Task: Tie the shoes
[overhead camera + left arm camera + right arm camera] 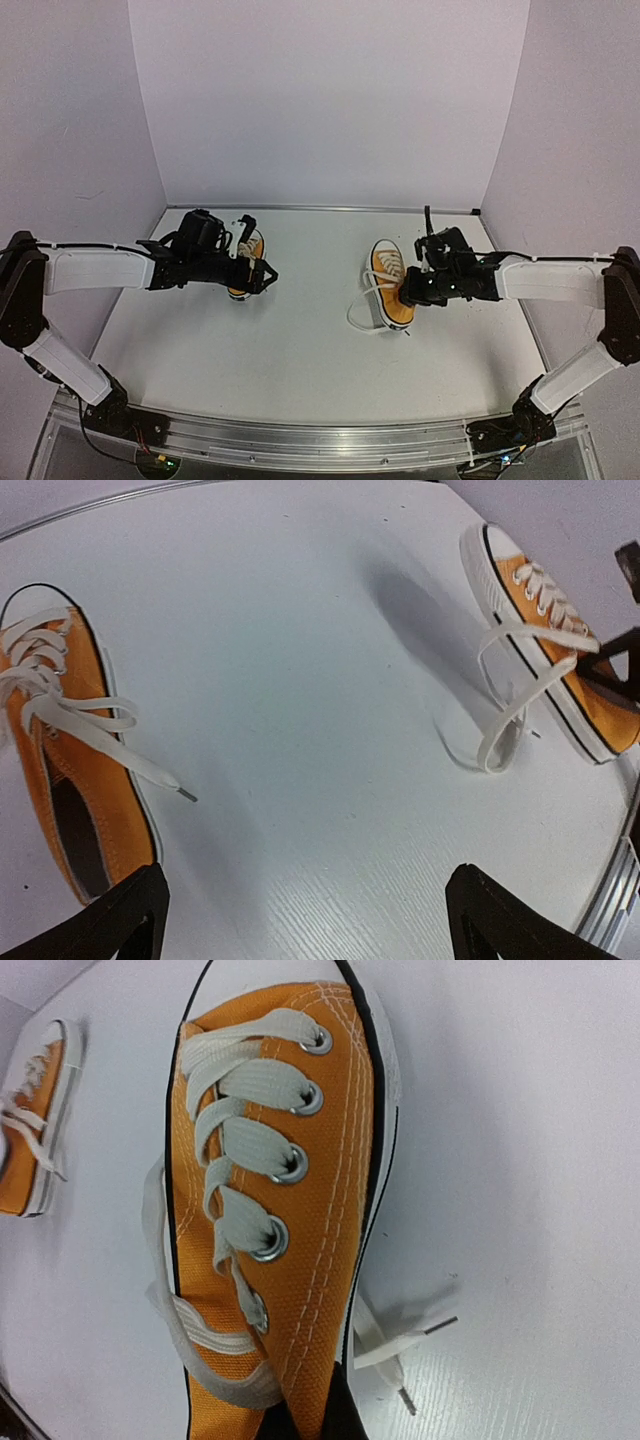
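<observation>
Two orange-yellow sneakers with white laces are in view: the left one lies on the white table, the right one is held up above it by my right gripper. The left shoe [247, 250] lies partly under my left gripper [264, 276]. In the left wrist view this shoe [85, 780] lies at the left with a loose lace end, and the left gripper [308, 875] is wide open and empty above bare table. The right shoe [390, 285] has a lace loop [358, 312] trailing to its left. My right gripper [415, 290] is at its right side, about midway along. In the right wrist view the right gripper [325, 1425] is closed on the side canvas of the right shoe [320, 1210].
White walls enclose the table on the left, back and right. A metal rail [320, 440] runs along the near edge. Two loose lace ends [440, 1325] show beside the right shoe. The left shoe shows far off in the right wrist view [35, 1110].
</observation>
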`<action>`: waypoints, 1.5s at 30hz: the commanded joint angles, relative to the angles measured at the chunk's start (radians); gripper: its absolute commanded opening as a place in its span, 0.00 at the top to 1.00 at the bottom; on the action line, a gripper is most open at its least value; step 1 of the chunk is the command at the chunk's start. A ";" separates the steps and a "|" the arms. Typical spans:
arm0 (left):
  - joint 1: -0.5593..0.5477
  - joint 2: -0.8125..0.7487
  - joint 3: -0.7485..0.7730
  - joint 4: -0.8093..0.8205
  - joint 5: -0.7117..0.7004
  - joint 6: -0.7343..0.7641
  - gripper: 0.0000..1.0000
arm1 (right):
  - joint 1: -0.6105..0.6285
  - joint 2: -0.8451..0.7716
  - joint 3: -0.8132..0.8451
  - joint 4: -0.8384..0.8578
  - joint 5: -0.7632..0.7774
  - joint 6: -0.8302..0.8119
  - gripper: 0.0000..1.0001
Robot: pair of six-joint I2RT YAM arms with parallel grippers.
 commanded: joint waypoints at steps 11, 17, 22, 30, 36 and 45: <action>-0.003 0.079 -0.109 0.637 0.395 0.165 0.02 | 0.016 -0.206 0.228 0.088 -0.184 -0.183 1.00; -0.013 0.189 -0.126 0.924 0.506 0.146 0.00 | 0.041 -0.198 0.283 0.088 -0.234 -0.188 1.00; -0.026 0.303 -0.088 1.060 0.505 0.154 0.01 | 0.071 -0.174 0.334 0.090 -0.256 -0.182 1.00; -0.066 0.477 -0.013 1.240 0.631 0.130 0.01 | 0.101 -0.144 0.406 0.088 -0.268 -0.176 1.00; -0.095 0.553 -0.009 1.357 0.647 0.084 0.01 | 0.110 -0.137 0.435 0.087 -0.269 -0.171 1.00; -0.104 0.606 -0.001 1.391 0.560 0.045 0.69 | 0.110 -0.143 0.452 0.088 -0.247 -0.161 1.00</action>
